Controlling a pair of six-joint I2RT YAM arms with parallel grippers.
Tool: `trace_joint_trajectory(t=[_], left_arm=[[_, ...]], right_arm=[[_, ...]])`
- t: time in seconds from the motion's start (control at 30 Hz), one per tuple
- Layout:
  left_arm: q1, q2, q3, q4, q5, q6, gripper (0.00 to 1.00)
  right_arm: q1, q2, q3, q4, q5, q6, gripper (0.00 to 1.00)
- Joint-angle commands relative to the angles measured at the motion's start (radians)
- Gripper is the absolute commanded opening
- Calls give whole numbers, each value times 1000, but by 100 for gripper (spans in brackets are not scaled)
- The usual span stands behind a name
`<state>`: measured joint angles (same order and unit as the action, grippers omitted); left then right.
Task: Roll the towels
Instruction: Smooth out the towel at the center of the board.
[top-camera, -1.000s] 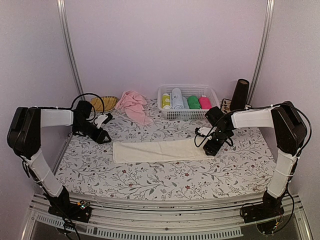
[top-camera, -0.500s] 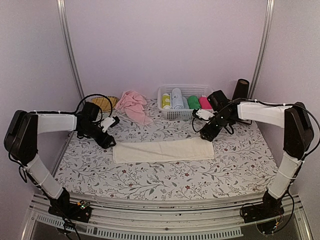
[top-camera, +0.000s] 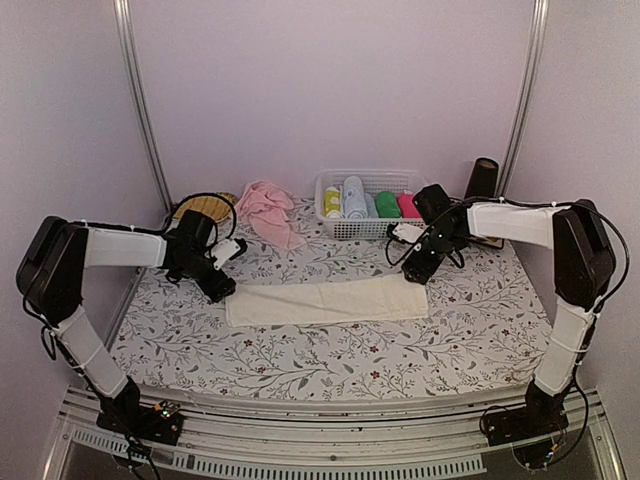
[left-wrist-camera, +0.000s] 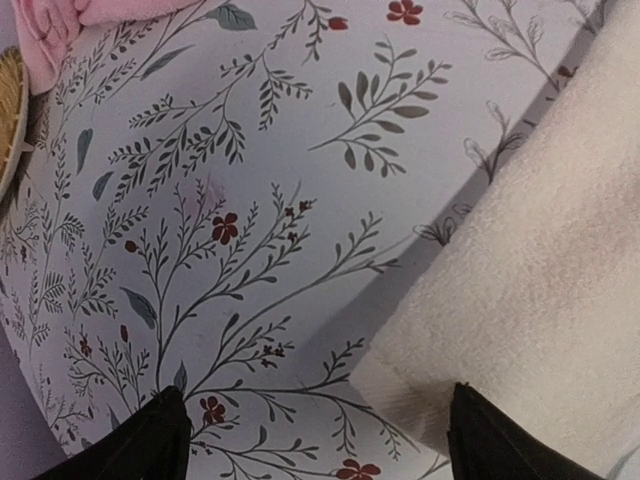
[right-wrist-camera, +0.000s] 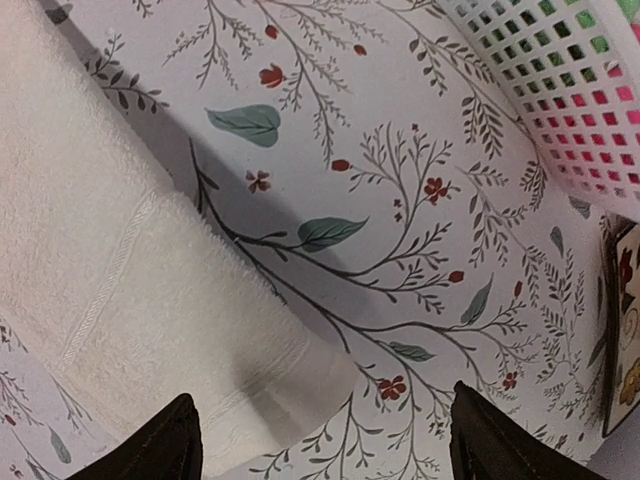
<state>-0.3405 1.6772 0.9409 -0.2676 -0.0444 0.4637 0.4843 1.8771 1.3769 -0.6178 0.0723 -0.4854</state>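
Top external: cream towel (top-camera: 325, 301) lies flat as a long folded strip across the middle of the table (top-camera: 300, 370). Pink towel (top-camera: 265, 208) sits crumpled at the back, between a woven dish (top-camera: 205, 207) and the basket (top-camera: 372, 228) of rolls. Left gripper (top-camera: 222, 290) is low at the strip's left end, right gripper (top-camera: 415, 272) low at its right end.

Left wrist: fingertips (left-wrist-camera: 150, 440) spread wide, gripping nothing. Cream towel's corner lies on the table between them, one tip over its edge. Pink towel and dish show at top left.

Right wrist: fingertips (right-wrist-camera: 155, 445) likewise wide apart, empty. Cream towel's end lies between them, toward the left; basket at top right. Whether either gripper touches the towel cannot be told.
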Motion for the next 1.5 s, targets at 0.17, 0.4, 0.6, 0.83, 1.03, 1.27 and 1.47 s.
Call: trace_joint_trajectory(t=[0.17,0.4,0.6,0.83,1.03,1.27,1.47], left_arm=[[-7,95,9,92,-190,14,89],[9,86,10,105,-186,32,91],[27,12,17,67,-101,34,97],[37,-77,-17,-10,-5,1,97],[70,-80,-18,-108,143,-40,94],[143,-37,22,-226,330,-67,87],[165,-1,43,-325,459,-69,83]], right_arm=[[-58,-133,-185,45,-151,279,84],[-70,-219,-351,194,-331,416,80],[-72,-243,-442,307,-445,526,77],[-104,-320,-537,409,-462,618,78],[-119,-340,-587,454,-473,674,79],[-155,-353,-637,490,-501,714,80],[-188,-369,-658,499,-509,730,78]])
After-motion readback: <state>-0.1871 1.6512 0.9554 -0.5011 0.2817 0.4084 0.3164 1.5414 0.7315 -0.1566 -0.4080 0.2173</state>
